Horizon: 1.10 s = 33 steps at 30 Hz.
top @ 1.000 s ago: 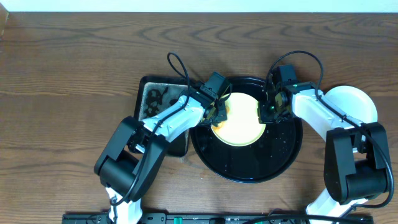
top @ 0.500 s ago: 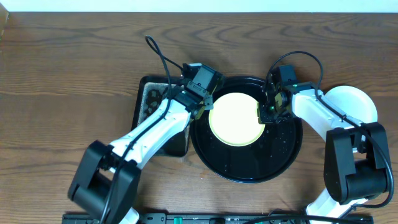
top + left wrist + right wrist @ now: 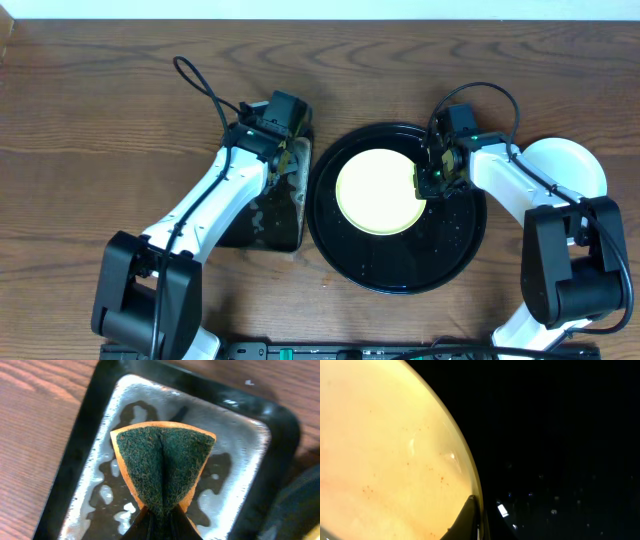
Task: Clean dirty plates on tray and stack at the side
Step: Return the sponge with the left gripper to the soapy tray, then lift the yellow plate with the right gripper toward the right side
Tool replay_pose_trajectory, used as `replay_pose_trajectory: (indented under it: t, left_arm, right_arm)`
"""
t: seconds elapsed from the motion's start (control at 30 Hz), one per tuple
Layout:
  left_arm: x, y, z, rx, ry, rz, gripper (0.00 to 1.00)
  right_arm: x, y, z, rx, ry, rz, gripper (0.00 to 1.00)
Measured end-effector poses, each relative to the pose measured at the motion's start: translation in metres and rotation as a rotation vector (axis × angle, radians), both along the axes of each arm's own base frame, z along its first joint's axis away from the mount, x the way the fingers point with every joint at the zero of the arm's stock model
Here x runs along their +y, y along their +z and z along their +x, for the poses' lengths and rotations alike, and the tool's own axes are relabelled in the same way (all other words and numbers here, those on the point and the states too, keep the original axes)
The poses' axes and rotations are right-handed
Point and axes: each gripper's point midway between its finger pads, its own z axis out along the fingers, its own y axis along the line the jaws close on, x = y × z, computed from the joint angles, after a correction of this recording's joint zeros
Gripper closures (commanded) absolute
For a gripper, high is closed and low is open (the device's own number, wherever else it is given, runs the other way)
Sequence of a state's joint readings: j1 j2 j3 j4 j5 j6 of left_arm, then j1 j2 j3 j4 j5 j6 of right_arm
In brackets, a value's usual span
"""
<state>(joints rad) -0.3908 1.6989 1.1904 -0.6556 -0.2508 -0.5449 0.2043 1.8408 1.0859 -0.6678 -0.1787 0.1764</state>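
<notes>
A pale yellow plate (image 3: 377, 191) lies on the large round black tray (image 3: 400, 268). In the right wrist view the yellow plate (image 3: 380, 450) shows a few tiny red specks. My right gripper (image 3: 422, 183) is shut on the plate's right rim (image 3: 479, 510). My left gripper (image 3: 288, 160) is shut on a folded green-and-orange sponge (image 3: 162, 467) and holds it over the rectangular black pan (image 3: 85, 435). A pale white plate (image 3: 575, 165) sits on the table at the far right, outside the tray.
The rectangular pan (image 3: 292, 225) sits left of the tray and holds a film of water (image 3: 235, 445). Bare wooden table (image 3: 100, 120) lies left and behind. My right arm lies between the tray and the white plate.
My left gripper has lifted the sponge off the yellow plate and moved it left, over the rectangular pan. The right gripper has kept its hold on the plate's rim.
</notes>
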Motion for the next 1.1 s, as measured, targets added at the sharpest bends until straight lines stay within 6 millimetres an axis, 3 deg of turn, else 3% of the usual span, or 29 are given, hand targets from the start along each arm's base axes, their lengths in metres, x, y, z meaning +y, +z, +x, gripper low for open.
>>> replay_pose_trajectory:
  t: [0.5,1.1]
  left_arm:
    - [0.016,-0.041,-0.035,0.106,0.002,0.044,0.93]
    - [0.015,-0.041,-0.033,0.096,0.002,0.04,0.92]
  right_arm:
    - [0.011,-0.001,0.011,-0.091,0.007,0.083,0.99]
    - [0.049,0.0,-0.002,-0.039,0.053,0.33,0.99]
